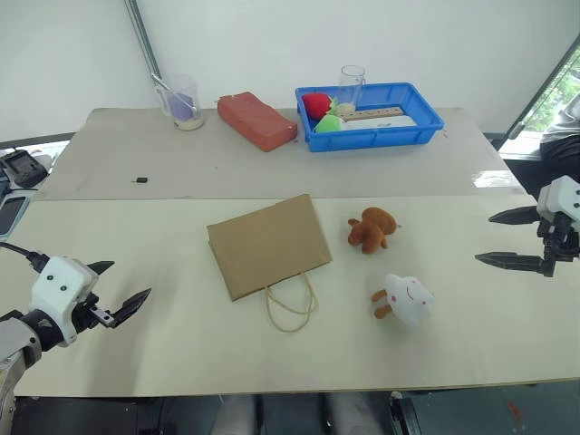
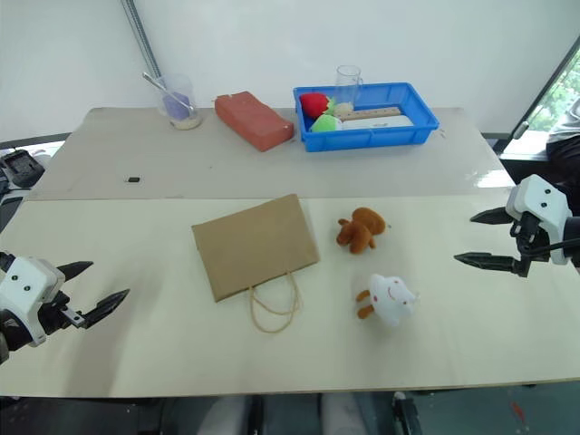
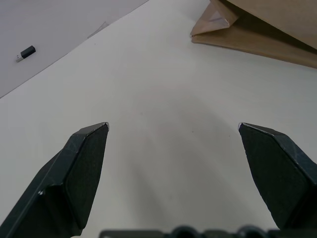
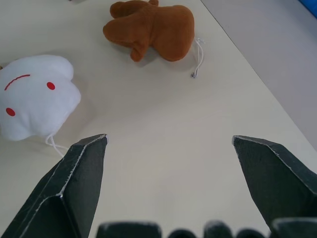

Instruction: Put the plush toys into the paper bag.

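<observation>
Status, nothing bagged: your left claw (image 1: 116, 287) and right claw (image 1: 508, 237) stood spread and empty; brown plush toy (image 1: 372, 228) and white plush toy (image 1: 407, 298) lay ahead of the right claw, paper bag (image 1: 268, 245) flat between both.

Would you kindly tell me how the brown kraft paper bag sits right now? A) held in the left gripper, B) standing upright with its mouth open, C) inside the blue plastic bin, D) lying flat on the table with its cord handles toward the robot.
D: the brown kraft paper bag lies flat on the table, its beige cord handles looping toward the robot.
</observation>
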Motion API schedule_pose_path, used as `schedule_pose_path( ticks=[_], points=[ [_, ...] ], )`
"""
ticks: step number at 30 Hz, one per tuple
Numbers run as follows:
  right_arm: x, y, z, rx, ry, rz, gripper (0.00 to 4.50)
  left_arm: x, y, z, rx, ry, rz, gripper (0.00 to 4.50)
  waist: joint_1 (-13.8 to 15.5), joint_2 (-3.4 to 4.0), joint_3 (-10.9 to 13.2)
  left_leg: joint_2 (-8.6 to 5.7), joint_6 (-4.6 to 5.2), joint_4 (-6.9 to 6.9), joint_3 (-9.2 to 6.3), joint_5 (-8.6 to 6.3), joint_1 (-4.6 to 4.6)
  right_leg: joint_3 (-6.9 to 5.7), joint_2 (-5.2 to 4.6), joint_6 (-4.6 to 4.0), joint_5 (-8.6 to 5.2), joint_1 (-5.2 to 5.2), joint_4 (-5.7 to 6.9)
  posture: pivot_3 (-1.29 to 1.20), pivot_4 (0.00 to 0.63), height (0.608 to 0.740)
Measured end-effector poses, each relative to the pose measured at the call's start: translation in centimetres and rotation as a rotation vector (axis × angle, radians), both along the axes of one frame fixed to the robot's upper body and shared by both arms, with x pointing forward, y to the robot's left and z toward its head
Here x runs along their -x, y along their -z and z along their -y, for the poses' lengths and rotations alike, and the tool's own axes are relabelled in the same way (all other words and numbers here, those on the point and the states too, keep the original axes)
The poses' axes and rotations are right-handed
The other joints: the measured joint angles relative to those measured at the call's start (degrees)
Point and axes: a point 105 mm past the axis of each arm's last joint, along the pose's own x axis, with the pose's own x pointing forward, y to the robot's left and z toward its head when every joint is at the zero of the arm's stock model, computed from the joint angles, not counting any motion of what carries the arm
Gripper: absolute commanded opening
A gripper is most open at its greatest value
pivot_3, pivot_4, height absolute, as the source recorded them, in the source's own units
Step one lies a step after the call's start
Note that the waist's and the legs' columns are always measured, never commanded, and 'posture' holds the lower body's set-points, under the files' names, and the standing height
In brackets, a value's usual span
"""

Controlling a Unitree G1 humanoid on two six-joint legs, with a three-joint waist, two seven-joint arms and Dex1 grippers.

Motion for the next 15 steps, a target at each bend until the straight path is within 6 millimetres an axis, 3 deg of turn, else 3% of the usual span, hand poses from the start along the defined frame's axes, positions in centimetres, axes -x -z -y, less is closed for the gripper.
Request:
schedule_pose_path(
  ticks=[15],
  points=[
    [-0.7,0.5,-1.3,-0.026,-0.046,0.004,4.5,0.4,-0.1,0.6,0.088,0.048,-0.015,4.48,0.0,0.0,0.0,0.0,0.0,0.0,0.02,0.0,-0.01,0.0,-0.01,0.0,0.0,-0.02,0.02,0.0,0.15,0.74]
  ],
)
